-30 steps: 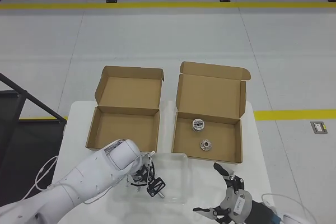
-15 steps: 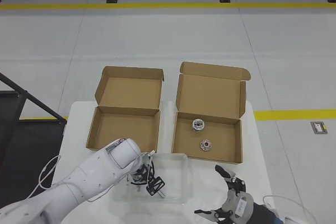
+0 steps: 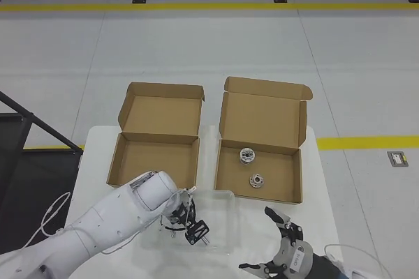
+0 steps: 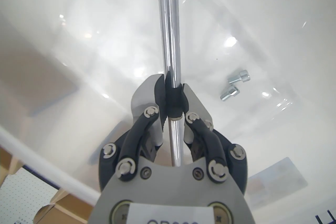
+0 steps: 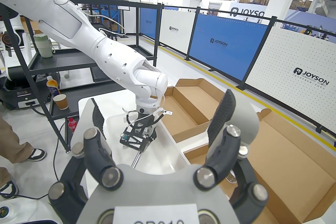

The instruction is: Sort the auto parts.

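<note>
My left gripper [image 4: 172, 83] is shut on a shiny steel rod [image 4: 168, 25] that points out over the floor of a clear plastic tray [image 3: 223, 209]. From above, the left gripper [image 3: 197, 234] hangs low over that tray's middle. Two small silver bolts [image 4: 236, 84] lie side by side in the tray beside the rod. The right-hand cardboard box [image 3: 297, 199] holds two round metal parts [image 3: 246, 153] [image 3: 257, 181]. The left-hand cardboard box [image 3: 153, 160] is bare inside. My right gripper [image 3: 276, 251] stands open with nothing in it at the table's near right, apart from the tray.
Both boxes stand with lids raised at the far half of the white table [image 3: 98, 174], side by side behind the tray. A black cart [image 3: 14, 174] stands off the table's left side. The white left arm [image 5: 105, 51] stretches across above the tray.
The right gripper has drifted slightly toward the near edge of the table. The left gripper stays almost in place over the tray, now shut on the rod.
</note>
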You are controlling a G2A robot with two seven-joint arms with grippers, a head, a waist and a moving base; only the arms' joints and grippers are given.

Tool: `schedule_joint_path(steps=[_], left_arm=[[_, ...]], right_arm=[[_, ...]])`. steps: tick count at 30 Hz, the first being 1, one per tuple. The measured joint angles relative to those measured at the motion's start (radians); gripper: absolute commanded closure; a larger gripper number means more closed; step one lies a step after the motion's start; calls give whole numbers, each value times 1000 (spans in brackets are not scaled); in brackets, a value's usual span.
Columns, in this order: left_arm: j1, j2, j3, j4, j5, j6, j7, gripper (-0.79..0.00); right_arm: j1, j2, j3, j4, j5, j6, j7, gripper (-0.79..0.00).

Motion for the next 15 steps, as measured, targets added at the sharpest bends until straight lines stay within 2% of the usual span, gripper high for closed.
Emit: schedule_joint_path(steps=[4, 7, 10, 15], left_arm=[[7, 67, -27, -132, -53, 0, -64, 0], [25, 129, -71, -247, -112, 0, -125, 0], [63, 198, -146, -371, -179, 0, -189, 0], [196, 320, -328, -562, -257, 54, -287, 0]], right_arm=[[26, 3, -23, 9, 5, 0, 15, -785], [44, 4, -40, 13, 10, 2, 29, -785], [59, 6, -55, 15, 17, 5, 47, -785], [83, 9, -81, 8, 29, 11, 83, -785]])
